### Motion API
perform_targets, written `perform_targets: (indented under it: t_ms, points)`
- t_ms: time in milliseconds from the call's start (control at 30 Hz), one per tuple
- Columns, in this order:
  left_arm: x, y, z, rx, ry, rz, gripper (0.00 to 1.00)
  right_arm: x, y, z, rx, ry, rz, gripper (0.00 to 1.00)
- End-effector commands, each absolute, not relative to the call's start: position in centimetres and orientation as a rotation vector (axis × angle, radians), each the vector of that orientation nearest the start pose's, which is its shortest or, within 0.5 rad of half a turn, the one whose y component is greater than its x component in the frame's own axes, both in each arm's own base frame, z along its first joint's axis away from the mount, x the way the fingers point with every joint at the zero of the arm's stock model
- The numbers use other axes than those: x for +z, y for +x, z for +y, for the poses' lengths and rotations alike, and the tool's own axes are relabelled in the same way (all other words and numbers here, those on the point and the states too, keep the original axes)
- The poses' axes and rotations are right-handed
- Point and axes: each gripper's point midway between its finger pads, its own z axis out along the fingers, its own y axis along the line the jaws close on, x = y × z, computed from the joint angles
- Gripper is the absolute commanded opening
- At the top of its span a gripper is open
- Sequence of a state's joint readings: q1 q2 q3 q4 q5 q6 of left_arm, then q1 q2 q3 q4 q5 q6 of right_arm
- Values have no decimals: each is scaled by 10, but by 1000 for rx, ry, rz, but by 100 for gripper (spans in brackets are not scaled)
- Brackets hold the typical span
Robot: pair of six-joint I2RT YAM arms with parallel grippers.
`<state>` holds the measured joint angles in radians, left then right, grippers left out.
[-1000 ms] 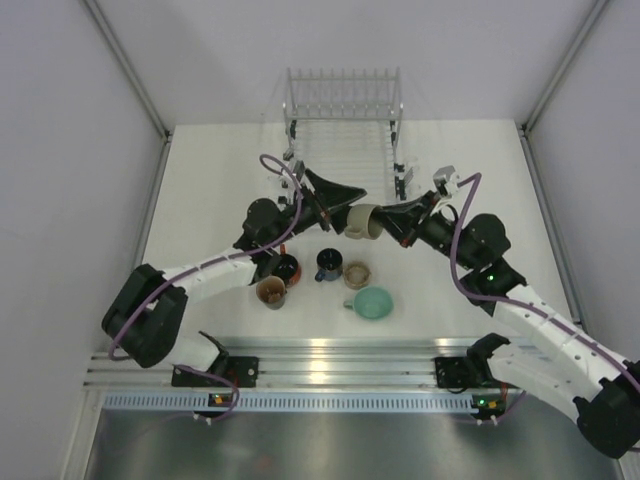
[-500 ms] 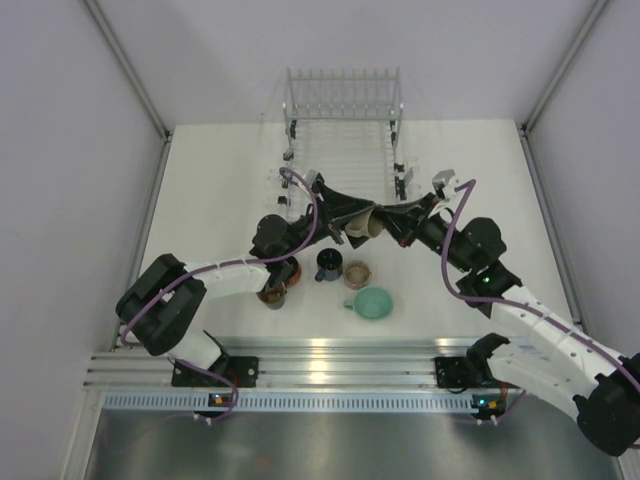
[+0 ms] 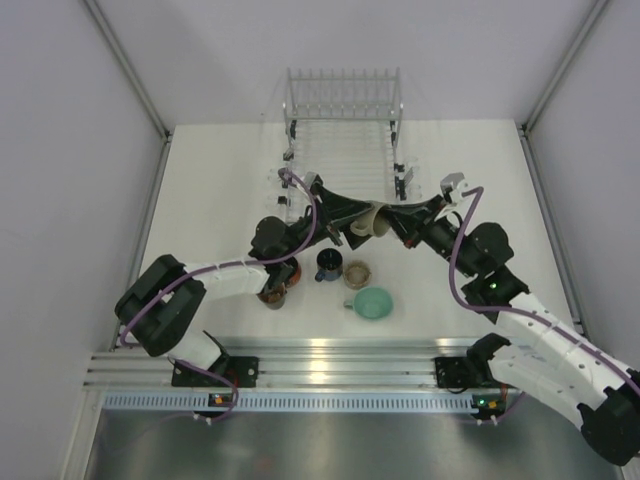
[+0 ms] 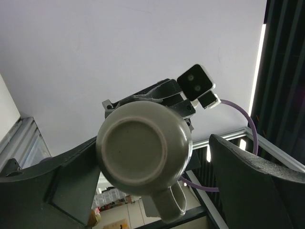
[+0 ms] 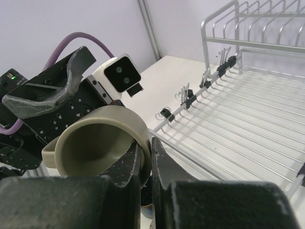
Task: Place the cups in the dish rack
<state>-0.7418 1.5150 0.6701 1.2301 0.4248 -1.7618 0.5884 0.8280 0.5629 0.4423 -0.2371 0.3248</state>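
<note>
Left end effector (image 3: 352,218) closer now, wide open around beige mug (image 4: 143,148) clamped in right end effector (image 5: 145,150)

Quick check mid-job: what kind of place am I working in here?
Likely a lab robot test cell, not a kitchen: plain white walls enclose a white table, and an aluminium rail carries the arm bases.

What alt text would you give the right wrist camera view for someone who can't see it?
The right gripper pinches the rim of a beige mug, one finger inside and one outside. The open left gripper sits behind the mug, and the wire dish rack lies on the table to the right.
</note>
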Motion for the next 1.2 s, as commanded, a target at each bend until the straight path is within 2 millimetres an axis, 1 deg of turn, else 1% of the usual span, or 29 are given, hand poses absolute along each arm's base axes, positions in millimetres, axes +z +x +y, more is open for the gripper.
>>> perform_targets:
  t_ms: [0, 133, 267, 333, 367, 433, 467, 500, 567, 600, 767, 800, 833, 867, 900, 933, 967, 1033, 1067, 1133, 1167]
  points:
    - [338, 227, -350, -2350, -293, 1496, 94, 327, 249, 220, 865, -367, 1334, 0]
    - [335, 229, -350, -2335, -293, 1497, 94, 324, 247, 219, 865, -365, 1344, 0]
    - [340, 230, -354, -2341, -270, 1489, 93, 322, 246, 222, 881, -376, 1347, 0]
    - [342, 232, -356, -2342, -255, 1486, 87, 320, 247, 224, 889, -377, 1352, 0]
    - [342, 233, -358, -2343, -250, 1489, 82, 319, 247, 224, 889, -378, 1355, 0]
    - [341, 233, -360, -2346, -240, 1497, 69, 318, 247, 224, 892, -376, 1356, 0]
    - [338, 233, -362, -2345, -237, 1505, 61, 317, 247, 224, 889, -376, 1357, 0]
    - [338, 234, -362, -2343, -234, 1504, 37, 318, 247, 223, 887, -372, 1354, 0]
    - [337, 234, -362, -2341, -233, 1508, 9, 316, 247, 222, 885, -367, 1358, 0]
    - [337, 234, -362, -2337, -236, 1505, 0, 317, 248, 221, 880, -362, 1357, 0]
    - [335, 238, -362, -2312, -239, 1497, 0, 314, 249, 221, 877, -358, 1368, 0]
    - [333, 239, -362, -2307, -244, 1497, 0, 312, 249, 221, 876, -355, 1371, 2]
    - [333, 240, -361, -2303, -249, 1493, 0, 312, 249, 221, 876, -355, 1373, 6]
    - [332, 241, -361, -2296, -253, 1495, 0, 312, 250, 220, 874, -350, 1372, 12]
    - [333, 243, -360, -2290, -263, 1485, 0, 312, 250, 220, 872, -345, 1372, 23]
    - [333, 244, -359, -2284, -266, 1481, 0, 310, 250, 219, 870, -344, 1373, 29]
    - [333, 245, -358, -2278, -263, 1474, 0, 312, 249, 218, 871, -339, 1368, 39]
    - [334, 251, -354, -2258, -275, 1459, 0, 310, 249, 216, 864, -336, 1369, 46]
    - [335, 252, -352, -2254, -277, 1452, 0, 313, 247, 215, 865, -333, 1358, 48]
    - [336, 261, -346, -2233, -300, 1437, 0, 311, 247, 213, 858, -328, 1361, 51]
    - [337, 264, -345, -2229, -297, 1433, 0, 313, 246, 212, 857, -324, 1354, 52]
